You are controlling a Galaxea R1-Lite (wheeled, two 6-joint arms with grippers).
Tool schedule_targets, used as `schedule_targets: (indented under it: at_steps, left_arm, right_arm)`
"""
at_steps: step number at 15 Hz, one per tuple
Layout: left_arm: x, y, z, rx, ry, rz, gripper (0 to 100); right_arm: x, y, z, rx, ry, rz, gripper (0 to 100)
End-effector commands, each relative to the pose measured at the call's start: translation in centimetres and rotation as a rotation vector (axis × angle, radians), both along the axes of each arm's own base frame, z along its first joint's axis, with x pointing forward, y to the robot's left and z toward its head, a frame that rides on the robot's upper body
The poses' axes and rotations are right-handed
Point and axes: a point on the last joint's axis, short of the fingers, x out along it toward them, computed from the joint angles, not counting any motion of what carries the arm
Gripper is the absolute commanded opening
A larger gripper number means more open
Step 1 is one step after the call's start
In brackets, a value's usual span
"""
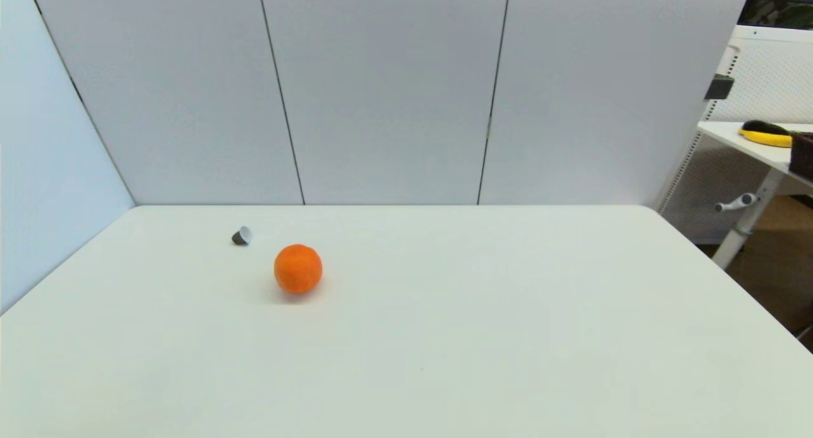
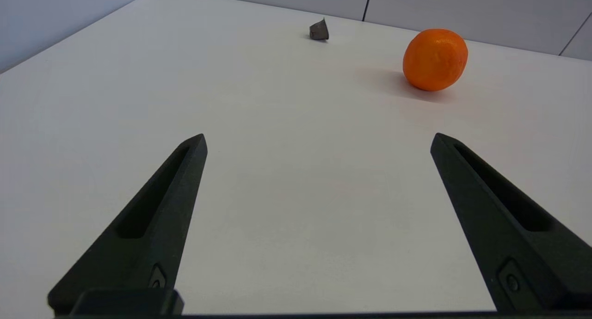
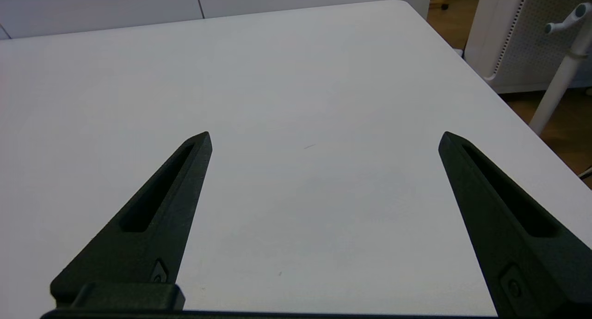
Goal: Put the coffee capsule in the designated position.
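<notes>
The tiny grey-brown tapered coffee capsule (image 1: 241,236), lying far left beside the orange ball (image 1: 298,268), is being faced by the spread left gripper (image 2: 319,141) (right gripper (image 3: 325,138) likewise spread, idle), presumably for pickup.

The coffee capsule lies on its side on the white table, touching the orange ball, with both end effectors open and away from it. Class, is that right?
Not quite. The coffee capsule does lie on its side, but it sits apart from the orange ball, with bare table between them, as the head view shows. Left end effector and right end effector are open, away from it.
</notes>
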Motion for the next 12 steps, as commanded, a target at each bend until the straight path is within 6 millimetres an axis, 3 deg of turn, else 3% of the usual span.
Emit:
schedule_targets:
  at_steps: [1,7,12]
  left_arm:
    - [0.01,0.00,0.01,-0.001,0.001,0.001,100]
    - [0.01,0.00,-0.01,0.003,0.002,0.001,100]
    - [0.14,-0.10,0.09,0.182,0.029,-0.044,100]
  right_arm:
    - [0.02,0.00,-0.04,0.000,0.002,0.000,100]
    - [0.02,0.00,-0.04,0.000,0.002,0.000,100]
    - [0.02,0.00,-0.04,0.000,0.002,0.000,100]
